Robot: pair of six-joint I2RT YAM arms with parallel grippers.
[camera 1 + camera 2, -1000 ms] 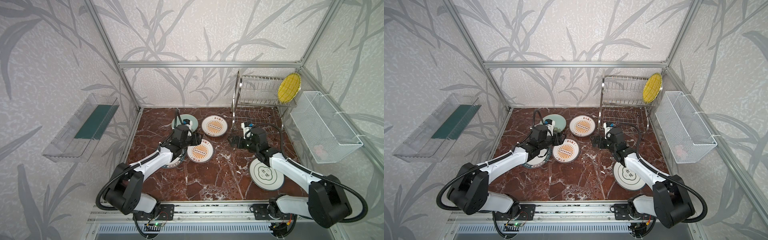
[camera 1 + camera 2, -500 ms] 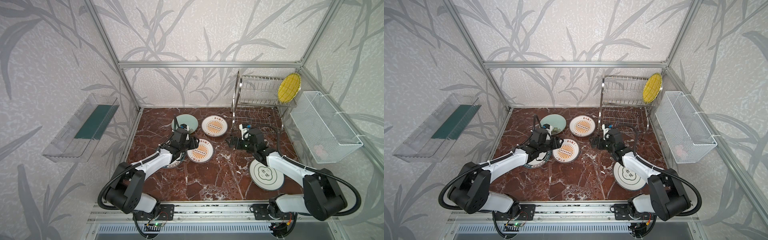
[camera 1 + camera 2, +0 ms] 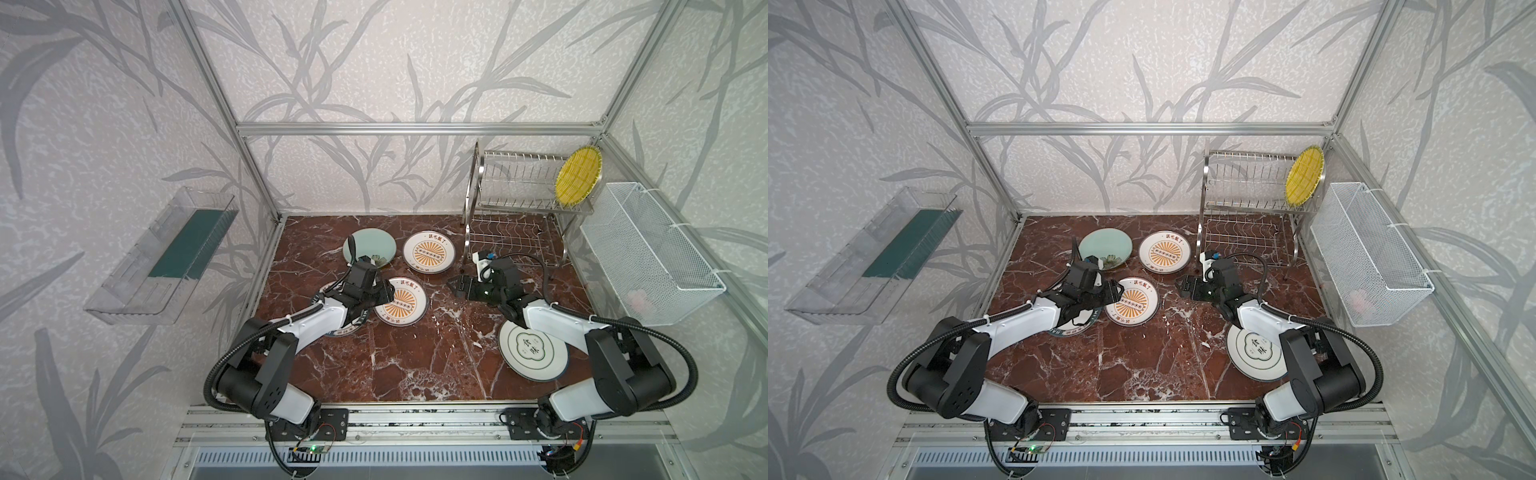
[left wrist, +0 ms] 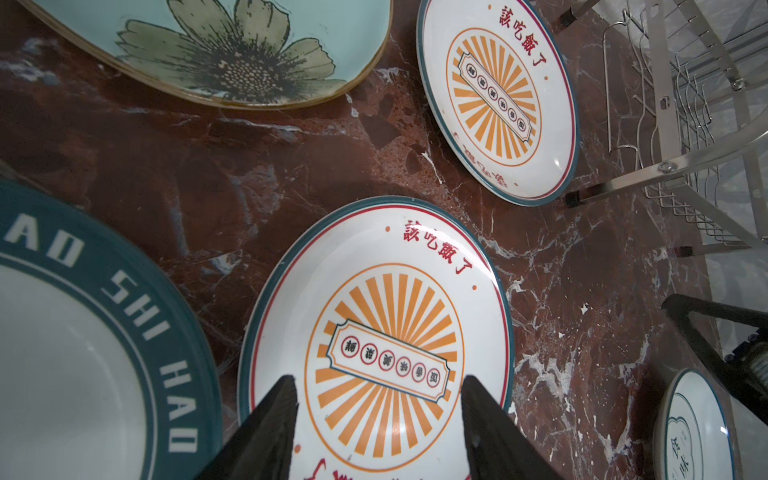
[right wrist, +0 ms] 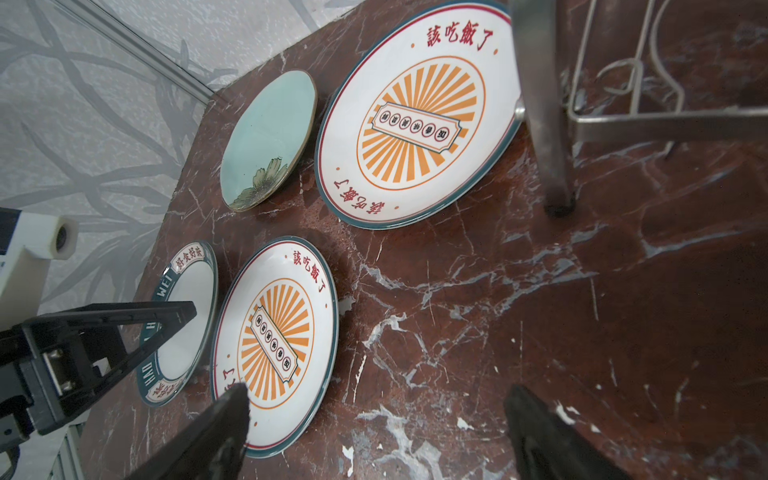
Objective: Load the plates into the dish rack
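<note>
Five plates lie flat on the marble table. The near sunburst plate (image 3: pixel 401 306) (image 4: pixel 386 332) lies under my left gripper (image 4: pixel 376 380) (image 3: pixel 388 291), which is open with its fingers spread over the plate's left part. My right gripper (image 5: pixel 378 392) (image 3: pixel 457 284) is open just right of that plate, above bare marble, both fingers clear of the plate's rim. A second sunburst plate (image 3: pixel 429 257), a pale green flower plate (image 3: pixel 369 249), a teal-rimmed plate (image 4: pixel 83 332) and a cloud-emblem plate (image 3: pixel 533 351) lie around. A yellow plate (image 3: pixel 579 176) stands in the dish rack (image 3: pixel 515 208), on its upper tier.
The rack's front leg (image 5: pixel 544 124) stands close to the far sunburst plate. A white mesh basket (image 3: pixel 648 253) hangs on the right wall and a clear tray (image 3: pixel 162 257) on the left wall. The right arm (image 3: pixel 557 324) crosses above the cloud plate.
My left gripper has come down and nearer onto the near sunburst plate. The right gripper has shifted a little left toward that plate, and its jaws have narrowed slightly.
</note>
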